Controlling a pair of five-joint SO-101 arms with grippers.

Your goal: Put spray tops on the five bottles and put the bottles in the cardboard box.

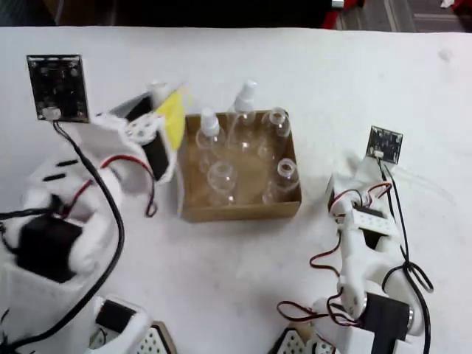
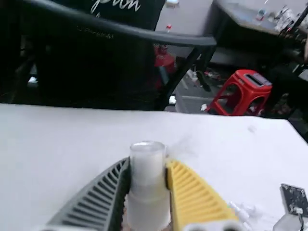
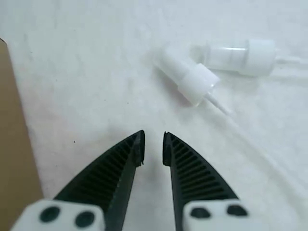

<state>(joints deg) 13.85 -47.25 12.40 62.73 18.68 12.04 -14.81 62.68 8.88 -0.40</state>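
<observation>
The cardboard box [image 1: 240, 209] stands mid-table with several clear bottles in it. Two of these, one [image 1: 209, 129] and another [image 1: 243, 99], wear white spray tops; the bottle beside them [image 1: 276, 122] shows a bare neck. My left gripper [image 1: 156, 103] [image 2: 147, 166], with one grey and one yellow finger, hovers by the box's far left corner, shut on a white capped spray top [image 2: 147, 185]. My right gripper [image 3: 152, 144] is low over the cloth, slightly open, with nothing between its fingers. Just beyond it lie two loose spray tops, one [image 3: 190, 77] and the other [image 3: 240, 55].
The right arm [image 1: 361, 221] sits to the right of the box, whose brown wall [image 3: 9, 144] shows beside its gripper. Red and black cables [image 1: 110, 214] trail over both arms. Past the table's far edge are a dark chair [image 2: 120, 33] and a red stool [image 2: 240, 91].
</observation>
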